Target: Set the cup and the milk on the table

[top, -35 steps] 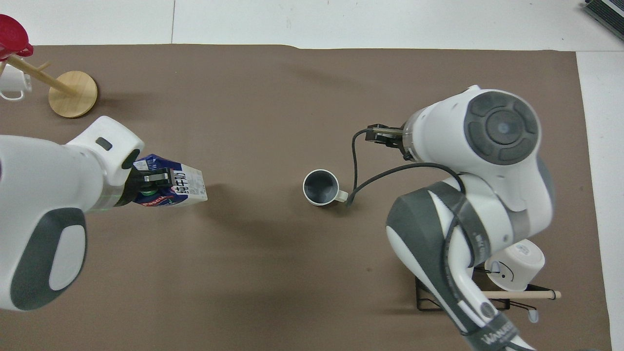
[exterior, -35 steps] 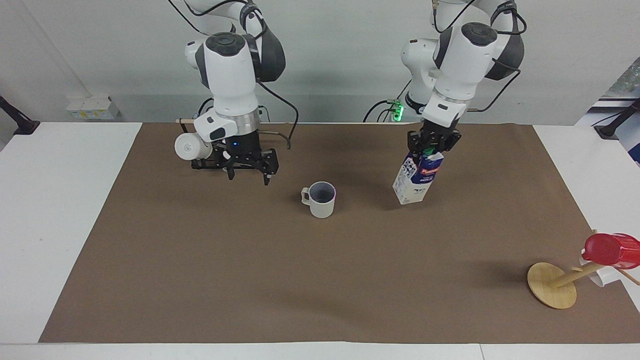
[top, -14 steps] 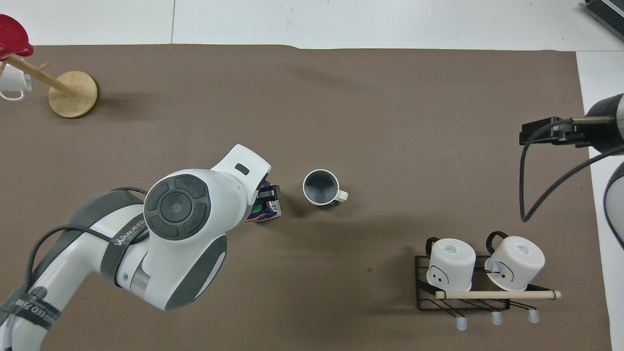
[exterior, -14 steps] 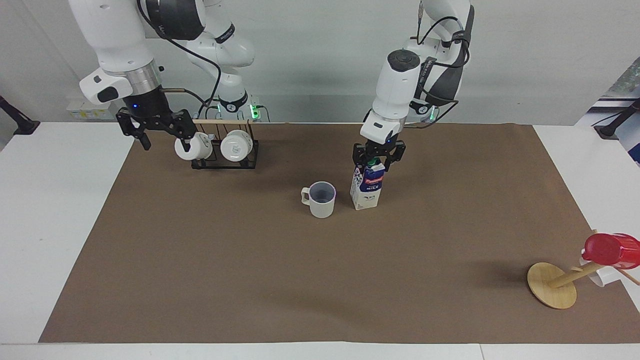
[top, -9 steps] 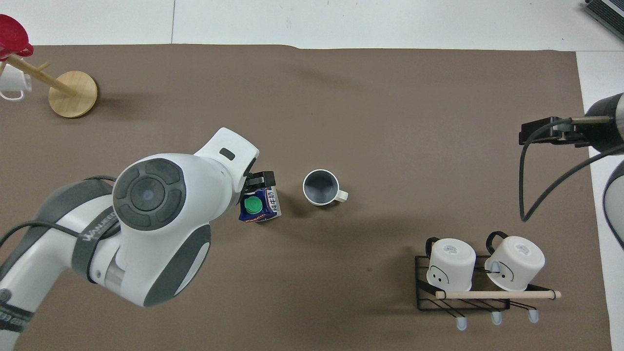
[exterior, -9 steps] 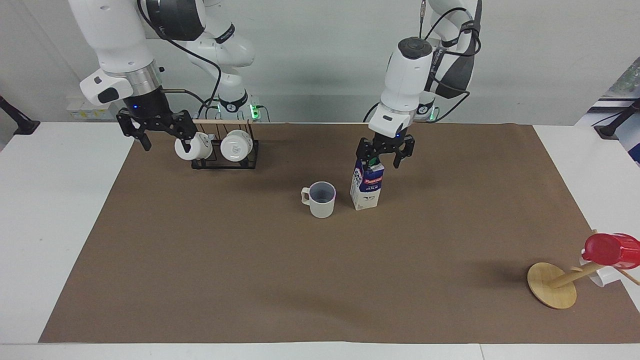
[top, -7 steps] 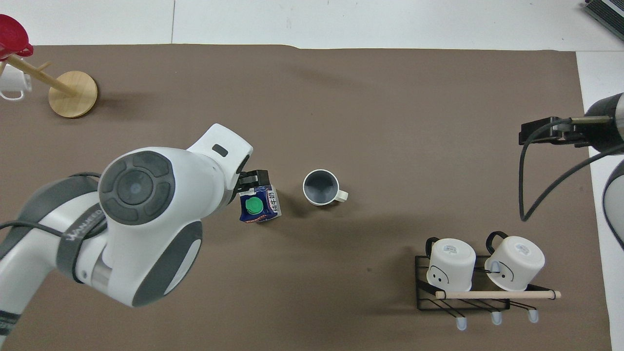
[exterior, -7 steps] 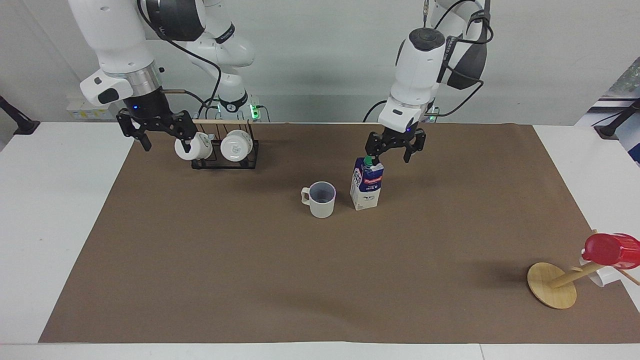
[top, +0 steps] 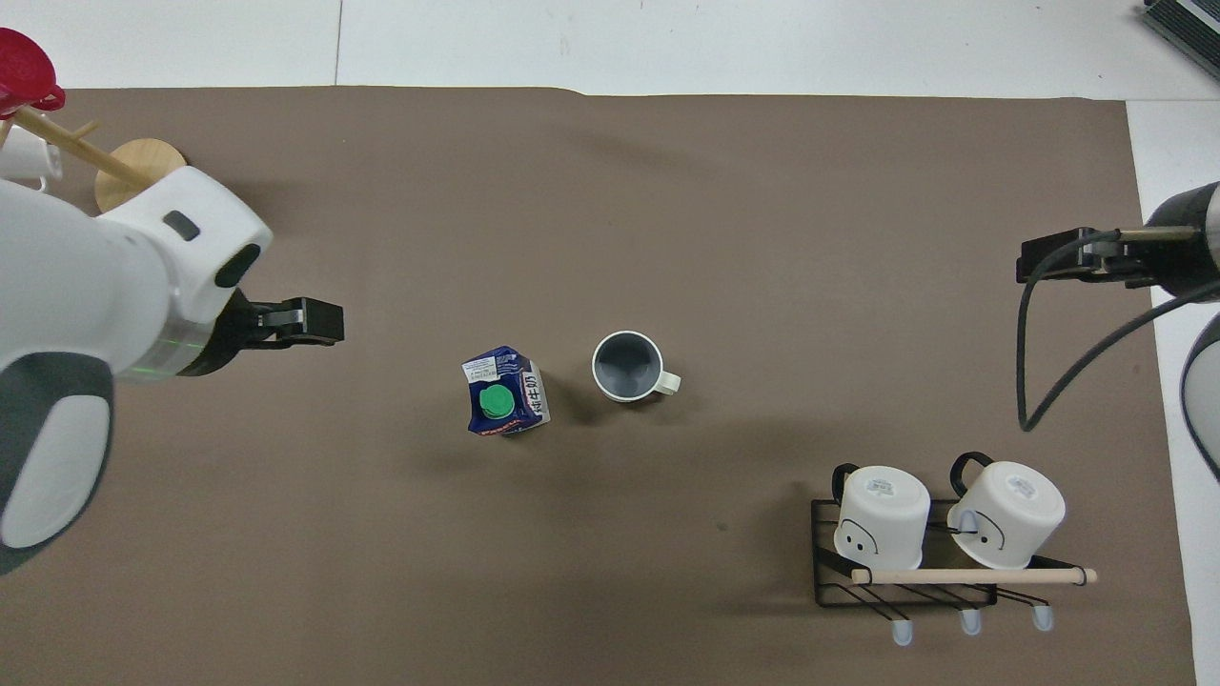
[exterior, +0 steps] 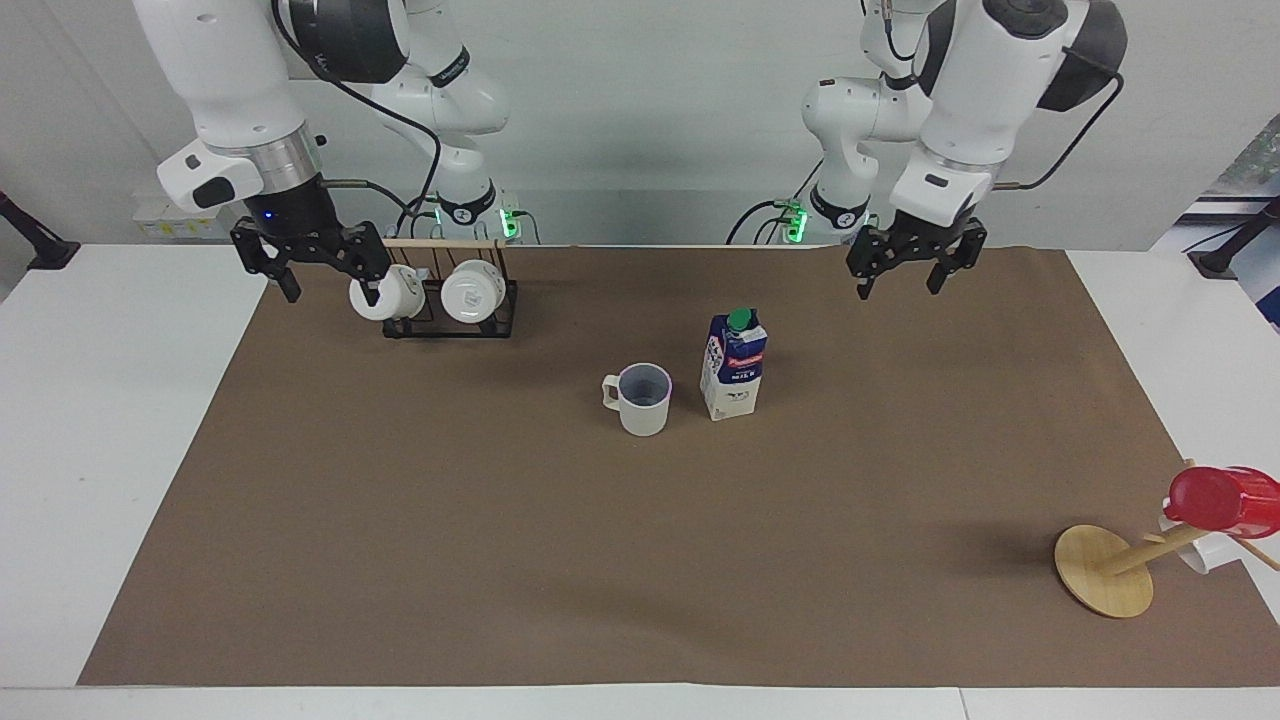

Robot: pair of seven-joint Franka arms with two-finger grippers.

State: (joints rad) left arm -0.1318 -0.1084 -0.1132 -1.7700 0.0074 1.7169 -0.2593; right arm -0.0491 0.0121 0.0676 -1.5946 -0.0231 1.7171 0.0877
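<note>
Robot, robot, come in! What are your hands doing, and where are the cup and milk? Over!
Left gripper open, empty, raised. Right gripper open, waiting beside mug rack. Cup and milk upright on table.

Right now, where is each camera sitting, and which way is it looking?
Facing view: high across the table, facing the robots; both arms show, with the left end effector and right end effector open in the air.
Overhead view: high above the robots' end, looking steeply down; only the arms' forward parts show.
Both share the cup beside the milk, the mug rack and the wooden stand.
</note>
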